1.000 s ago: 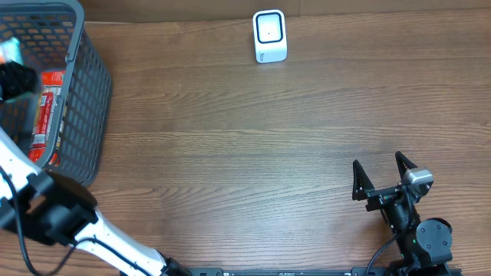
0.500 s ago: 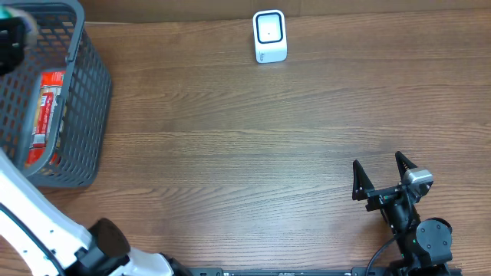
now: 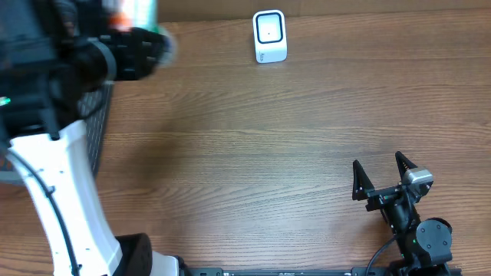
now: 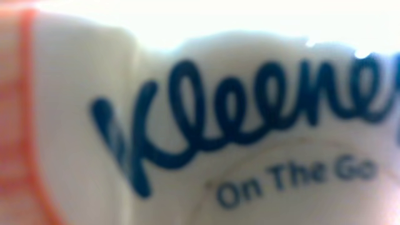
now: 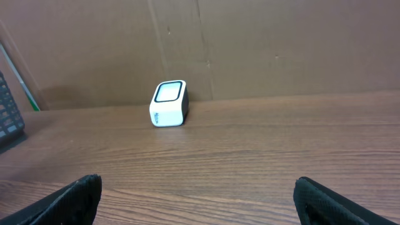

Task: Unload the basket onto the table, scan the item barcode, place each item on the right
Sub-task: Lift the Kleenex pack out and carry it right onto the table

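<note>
Holds a white plastic-wrapped tissue pack (image 3: 138, 9) (image 4: 206, 125) in the left gripper (image 3: 138, 38), clenched on it and lifted high over the far-left end of the brown wood-grain surface (image 3: 268, 153) — so near the overhead camera that both blur. Shows there only as a white smear with orange and green at the top edge. Fills the whole left wrist view with the tissue pack's face: dark blue "Kleenex" script, "On The Go" beneath, an orange band down the left side. Hides the left gripper's own fingers in that view.

Covers most of a dark grey mesh basket (image 3: 98, 123) (image 5: 9, 119) with the white left arm (image 3: 69, 192). Faces, from the right wrist camera, a small white box-shaped barcode scanner with a dark-framed window (image 3: 270, 36) (image 5: 169, 104), upright at the far edge of the surface just in front of a brown cardboard wall (image 5: 281, 44) and well apart from the tissue pack.

Rests the black right gripper (image 3: 378, 162) low at the near right of the surface, released — jaws spread wide, fingers pointing toward the barcode scanner.
</note>
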`<state>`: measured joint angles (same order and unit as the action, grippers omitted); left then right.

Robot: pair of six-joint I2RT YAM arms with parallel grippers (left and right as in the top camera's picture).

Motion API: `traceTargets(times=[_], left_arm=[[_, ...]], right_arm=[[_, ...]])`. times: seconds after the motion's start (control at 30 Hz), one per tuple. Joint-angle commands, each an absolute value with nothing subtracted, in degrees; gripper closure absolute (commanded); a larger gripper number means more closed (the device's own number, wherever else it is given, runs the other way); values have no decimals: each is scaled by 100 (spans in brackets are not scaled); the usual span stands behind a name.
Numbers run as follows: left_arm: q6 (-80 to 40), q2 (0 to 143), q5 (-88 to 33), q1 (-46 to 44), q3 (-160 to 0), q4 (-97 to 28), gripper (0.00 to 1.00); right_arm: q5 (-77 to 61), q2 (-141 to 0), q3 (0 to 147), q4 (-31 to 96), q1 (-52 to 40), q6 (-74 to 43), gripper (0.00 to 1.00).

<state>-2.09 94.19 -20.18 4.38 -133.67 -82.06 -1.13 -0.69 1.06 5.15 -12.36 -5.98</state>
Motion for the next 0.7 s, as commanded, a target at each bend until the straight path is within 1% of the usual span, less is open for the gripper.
traceTargets(times=[0.0,0.17,0.33,0.53,0.67], left_arm=[[-794,9341,-1107,-733,-13076,-8106,82],[-1496,9500,-311,-2093,-12442,-7701,82],[-2058,9843,-91,-3140,-11668,-6963,83],[-2696,10663,-80,-4077,-11111,-6187,82],[-3024,11284,-78,-4405,-11109,-6018,82]], right_arm=[[-115,-16,45,480,-1214,-622,0],[-115,-16,45,480,-1214,-622,0],[-115,-16,45,480,-1214,-622,0],[-115,-16,45,480,-1214,-622,0],[-115,-16,45,480,-1214,-622,0]])
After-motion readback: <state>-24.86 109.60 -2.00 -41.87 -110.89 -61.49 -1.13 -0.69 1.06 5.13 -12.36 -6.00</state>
